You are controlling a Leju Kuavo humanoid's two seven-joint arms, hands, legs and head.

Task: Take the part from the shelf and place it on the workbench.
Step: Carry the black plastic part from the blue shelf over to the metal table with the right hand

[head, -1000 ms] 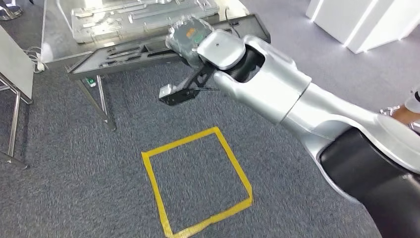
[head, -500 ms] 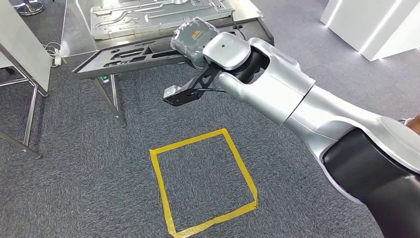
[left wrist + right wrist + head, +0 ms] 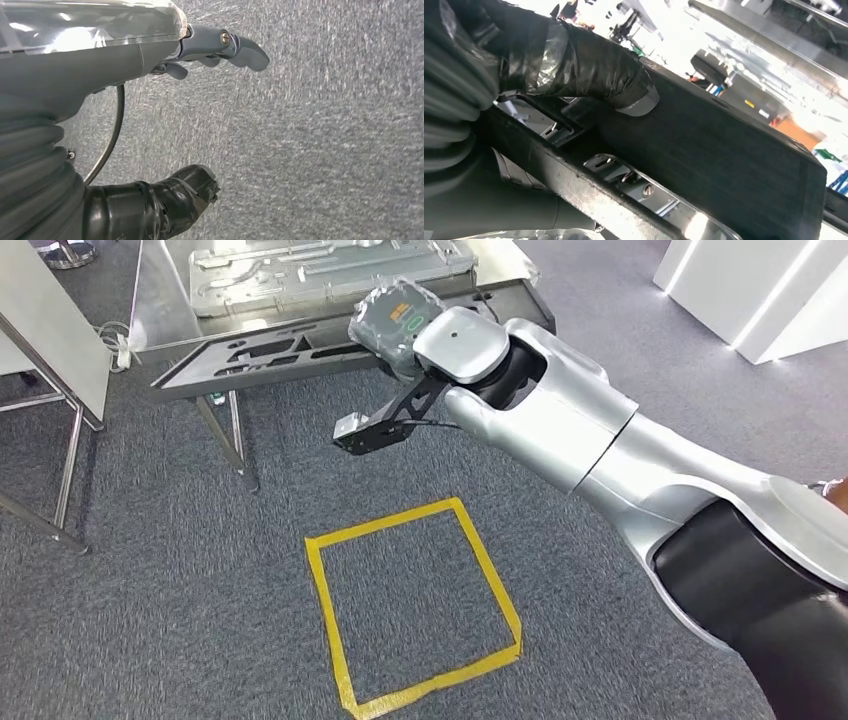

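The part (image 3: 270,348) is a long black flat panel with cutouts, lying along the near edge of the metal workbench (image 3: 160,300). My right hand (image 3: 395,322) reaches out to it and grips its right portion. In the right wrist view the taped thumb (image 3: 594,65) presses on the black part (image 3: 724,150), with the hand's other fingers under its edge. My left hand (image 3: 100,65) hangs over grey carpet, its fingers (image 3: 225,45) and thumb (image 3: 170,197) apart with nothing between them.
A silver stamped metal plate (image 3: 320,265) lies on the workbench behind the part. The bench legs (image 3: 235,440) stand on the carpet. A yellow tape square (image 3: 415,605) marks the floor. A white panel on a frame (image 3: 50,335) is at left, a white structure (image 3: 760,290) at right.
The whole picture has shifted, so the camera has moved; the workbench now shows further right. My right hand keeps hold of the black part.
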